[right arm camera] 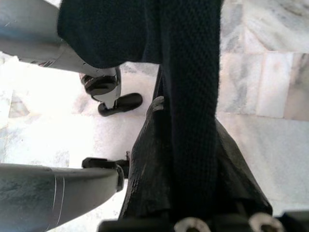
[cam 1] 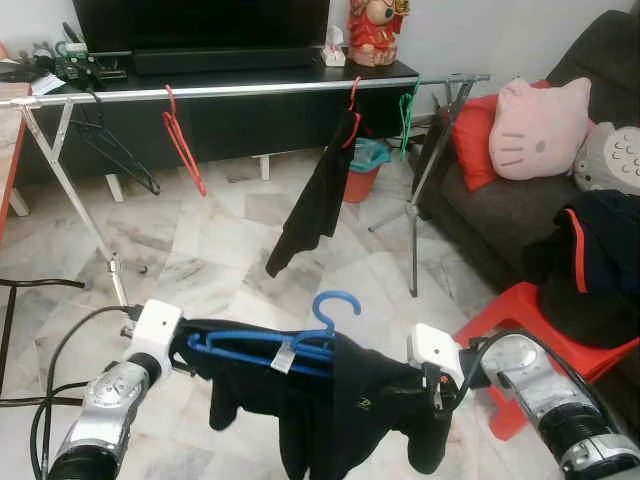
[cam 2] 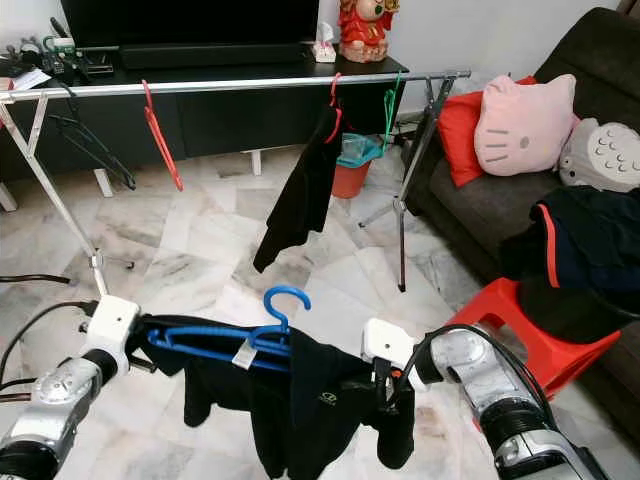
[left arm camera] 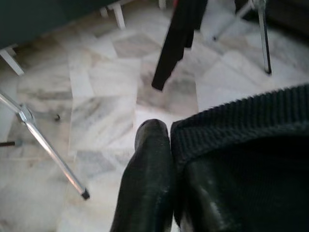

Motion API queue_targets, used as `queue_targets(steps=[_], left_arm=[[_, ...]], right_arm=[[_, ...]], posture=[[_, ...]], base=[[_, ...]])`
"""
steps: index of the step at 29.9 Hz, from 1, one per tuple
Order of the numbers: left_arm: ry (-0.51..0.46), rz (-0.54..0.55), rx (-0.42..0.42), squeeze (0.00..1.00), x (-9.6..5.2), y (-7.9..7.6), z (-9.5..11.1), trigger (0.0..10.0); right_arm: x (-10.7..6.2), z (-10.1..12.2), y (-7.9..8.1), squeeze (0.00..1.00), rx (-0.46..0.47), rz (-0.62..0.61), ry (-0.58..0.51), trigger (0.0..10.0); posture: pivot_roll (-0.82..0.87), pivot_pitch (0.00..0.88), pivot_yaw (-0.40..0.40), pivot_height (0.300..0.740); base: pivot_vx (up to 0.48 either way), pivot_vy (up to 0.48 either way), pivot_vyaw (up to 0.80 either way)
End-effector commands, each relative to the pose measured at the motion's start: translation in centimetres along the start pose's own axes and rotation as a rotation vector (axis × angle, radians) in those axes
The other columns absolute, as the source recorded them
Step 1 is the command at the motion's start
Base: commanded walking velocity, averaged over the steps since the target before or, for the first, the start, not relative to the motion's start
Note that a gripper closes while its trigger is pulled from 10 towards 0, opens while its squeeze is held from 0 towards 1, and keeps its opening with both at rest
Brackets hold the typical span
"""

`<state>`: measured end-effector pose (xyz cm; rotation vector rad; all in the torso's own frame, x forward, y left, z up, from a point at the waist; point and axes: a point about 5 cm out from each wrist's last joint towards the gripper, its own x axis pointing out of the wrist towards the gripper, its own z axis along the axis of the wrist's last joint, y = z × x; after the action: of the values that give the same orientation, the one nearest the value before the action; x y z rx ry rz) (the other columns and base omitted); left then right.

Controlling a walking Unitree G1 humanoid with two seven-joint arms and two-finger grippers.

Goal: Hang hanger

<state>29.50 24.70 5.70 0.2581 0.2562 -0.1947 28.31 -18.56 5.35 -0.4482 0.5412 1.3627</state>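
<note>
left end effector [cam 1: 185,352]: clamped on the knit garment's shoulder, beside the hanger end.
right end effector [cam 1: 437,392]: pinched shut on the other shoulder's ribbed fabric.
blue hanger [cam 1: 290,345]: plastic, held low between the arms half inside the black garment [cam 1: 340,400] — hook upright.
rail [cam 1: 250,90]: smooth metal tube, well ahead, above the marble floor.
step: likely still fitting the garment onto the hanger; then best kept level, hook raised over a bare stretch — between the red hanger [cam 1: 183,140] and the hung black garment [cam 1: 318,195].
</note>
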Motion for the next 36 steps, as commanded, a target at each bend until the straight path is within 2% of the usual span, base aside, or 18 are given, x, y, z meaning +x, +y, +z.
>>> queue_targets(steps=[1, 6, 12, 16, 18, 19, 21, 29, 30, 36], left_arm=[[-0.056, 0.058, -0.010, 1.00, -0.3, 2.0, 1.4, 10.0], [-0.070, -0.007, -0.008, 1.00, -0.5, 1.9, 1.8, 10.0], [-0.071, -0.095, 0.038, 1.00, -0.9, 1.7, 2.0, 10.0], [-0.061, -0.225, 0.035, 1.00, -1.3, 1.0, 2.1, 10.0], [-0.005, -0.341, 0.135, 1.00, -1.8, 0.5, 1.8, 10.0], [-0.005, -0.341, 0.135, 1.00, -1.8, 0.5, 1.8, 10.0], [0.041, -0.488, 0.182, 1.00, -2.6, 0.0, 1.9, 10.0], [0.036, -0.528, 0.204, 1.00, -2.7, 0.1, 2.5, 10.0], [0.029, -0.550, 0.213, 0.00, -2.7, -0.1, 2.7, 10.0], [0.033, -0.594, 0.230, 0.00, -3.3, 0.4, 3.5, 10.0]], right_arm=[[-0.9, -0.5, 0.0, 0.00, 0.007, -0.015, 0.015, 0.0], [-0.8, -0.6, 0.2, 0.00, 0.011, -0.009, 0.018, 0.0], [-0.4, -0.7, 0.5, 0.00, 0.014, 0.008, 0.017, 0.0], [-0.2, -0.7, 0.6, 0.00, 0.014, 0.017, 0.016, 0.0], [0.0, -0.7, 0.8, 0.00, 0.010, 0.031, 0.016, 0.0], [0.0, -0.7, 0.8, 0.00, 0.010, 0.031, 0.016, 0.0], [0.3, -0.7, 0.9, 0.00, 0.009, 0.046, 0.017, 0.0], [0.9, -0.7, 1.4, 0.00, 0.006, 0.091, 0.014, 0.0], [1.1, -0.6, 1.6, 0.00, 0.005, 0.107, 0.013, 0.0], [1.3, -0.8, 1.9, 0.00, 0.004, 0.135, 0.018, 0.0]], posture=[[0.08, 0.000, -0.120, 0.740], [0.08, 0.000, -0.116, 0.740], [0.08, 0.000, -0.108, 0.740], [0.08, 0.000, -0.107, 0.740], [0.08, 0.000, -0.107, 0.740], [0.08, 0.000, -0.107, 0.740], [0.08, 0.000, -0.106, 0.740], [0.09, 0.000, -0.107, 0.740], [0.09, 0.000, -0.107, 0.740], [0.09, 0.000, -0.105, 0.740]], base=[[0.000, 0.000, 0.00], [0.000, 0.000, 0.00], [0.000, 0.000, 0.00], [0.000, 0.000, 0.00], [0.000, 0.000, 0.00], [0.000, 0.000, 0.00], [0.000, 0.000, 0.00], [0.000, 0.000, 0.00], [0.000, 0.000, 0.00], [0.000, 0.000, 0.00]])
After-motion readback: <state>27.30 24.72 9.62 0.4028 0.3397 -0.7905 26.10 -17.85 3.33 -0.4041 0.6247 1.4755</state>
